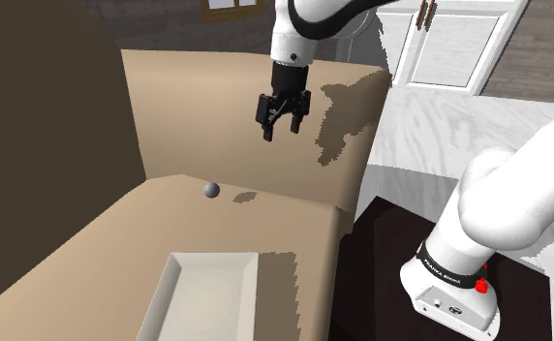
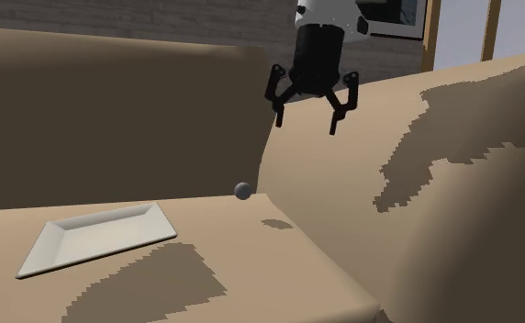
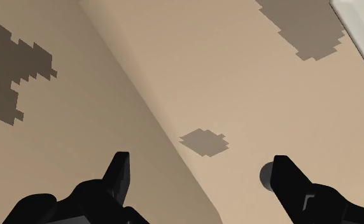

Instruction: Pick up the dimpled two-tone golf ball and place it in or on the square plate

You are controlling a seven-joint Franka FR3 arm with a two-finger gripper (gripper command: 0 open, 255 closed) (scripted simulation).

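While the black gripper (image 1: pixel 282 131) hangs in the air with its fingers spread wide and nothing between them, the grey golf ball (image 1: pixel 210 191) sits on the tan seat (image 1: pixel 285 228) right where it meets the backrest (image 1: pixel 198 107), at about seven o'clock from the gripper in the shoulder view. In the wrist view the ball peeks out beside one fingertip (partly hidden by it). The white square plate (image 1: pixel 202 291) lies flat on the same seat, at six o'clock from the ball, apart from it.
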